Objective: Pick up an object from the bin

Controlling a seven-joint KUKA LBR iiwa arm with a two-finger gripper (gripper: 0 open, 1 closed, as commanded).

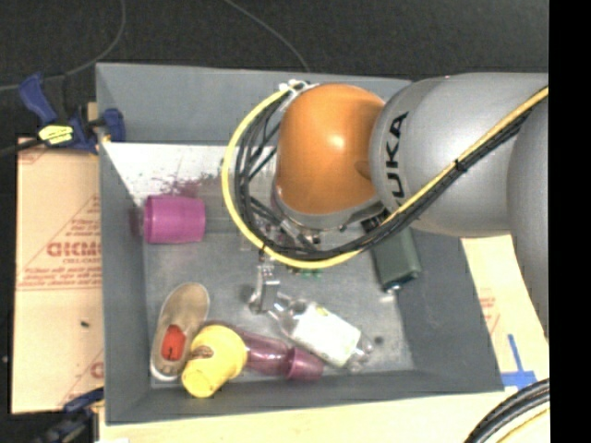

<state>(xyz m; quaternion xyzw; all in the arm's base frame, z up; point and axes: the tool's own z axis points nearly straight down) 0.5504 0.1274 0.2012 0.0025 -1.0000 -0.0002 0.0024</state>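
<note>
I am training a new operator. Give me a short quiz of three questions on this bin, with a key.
1. True or false: the pink cup lies by the bin's left wall.
2. The gripper is: A) near the bin's middle; B) over the cup; C) over the dark box.
3. Fill in: beside the shoe lies a ____ toy.
Key: 1 true; 2 A; 3 yellow.

A white block (325,333) in clear wrap lies flat and slanted at the bin's (185,266) near middle, just right of the tool (265,293), touching a toppled purple glass (277,356).
</note>
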